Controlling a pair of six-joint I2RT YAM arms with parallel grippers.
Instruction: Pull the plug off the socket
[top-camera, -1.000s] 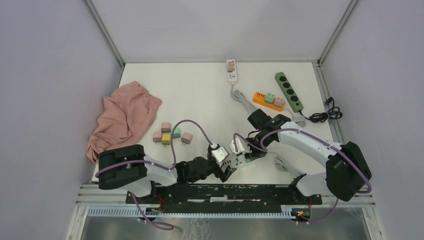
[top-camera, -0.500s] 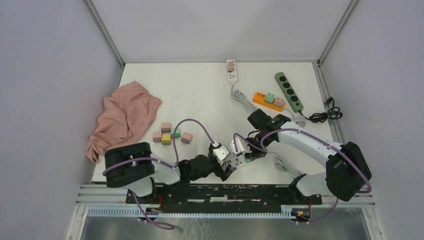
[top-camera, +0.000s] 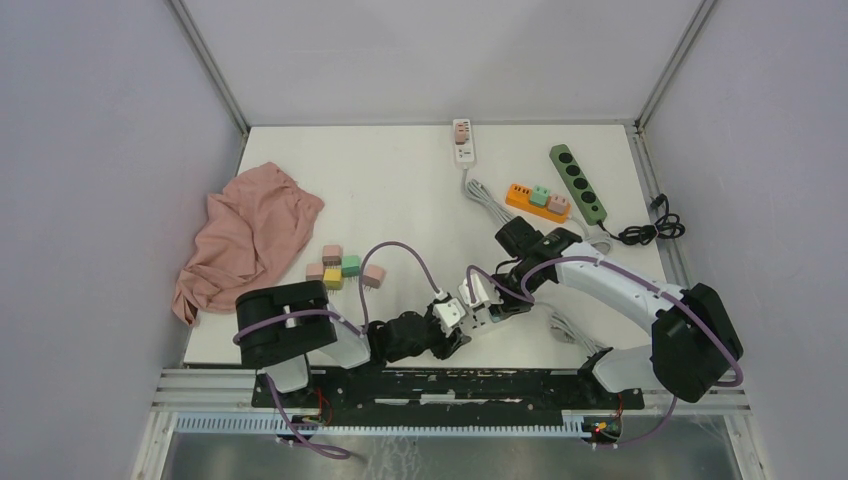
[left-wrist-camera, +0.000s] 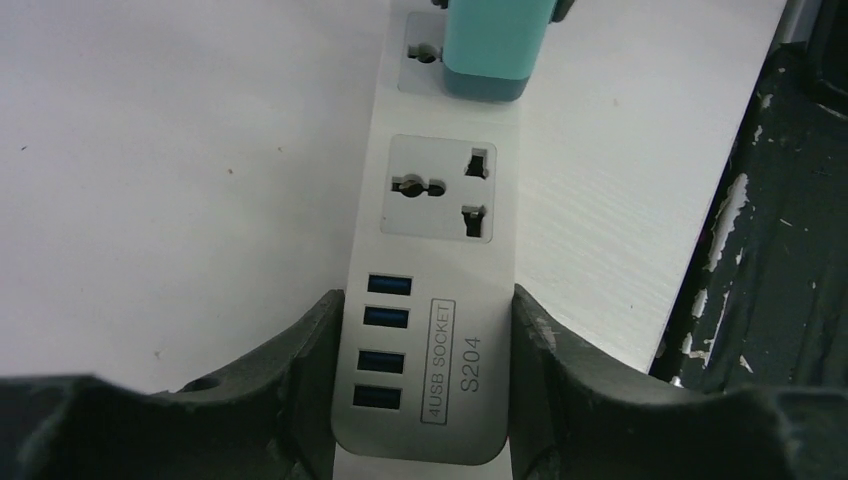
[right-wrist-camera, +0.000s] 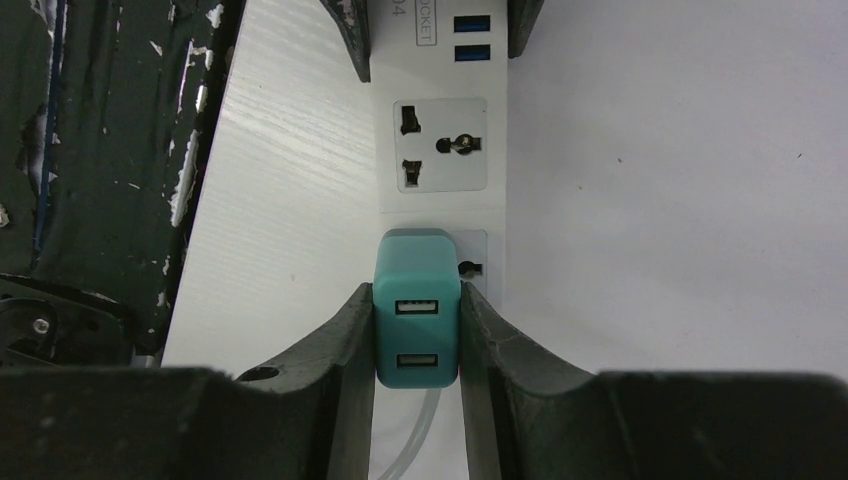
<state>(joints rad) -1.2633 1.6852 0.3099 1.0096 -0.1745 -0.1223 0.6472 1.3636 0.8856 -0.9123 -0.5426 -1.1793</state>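
A white power-strip socket lies near the table's front edge, its four blue USB ports toward my left wrist. My left gripper is shut on the strip's USB end, one finger pressed on each long side. A teal plug with two USB slots sits in the strip's far outlet. My right gripper is shut on that plug, pads flat on its two sides. In the top view both grippers meet at the socket, left gripper and right gripper; the plug is mostly hidden there.
The black base rail runs just past the table edge beside the strip. A pink cloth lies at left, several coloured plug cubes mid-table. A small white strip, an orange strip, a green strip and a black cable lie at the back right.
My left arm has moved down toward the strip and its jaws have come in from wide open onto the strip's sides. The right gripper has kept still on the plug.
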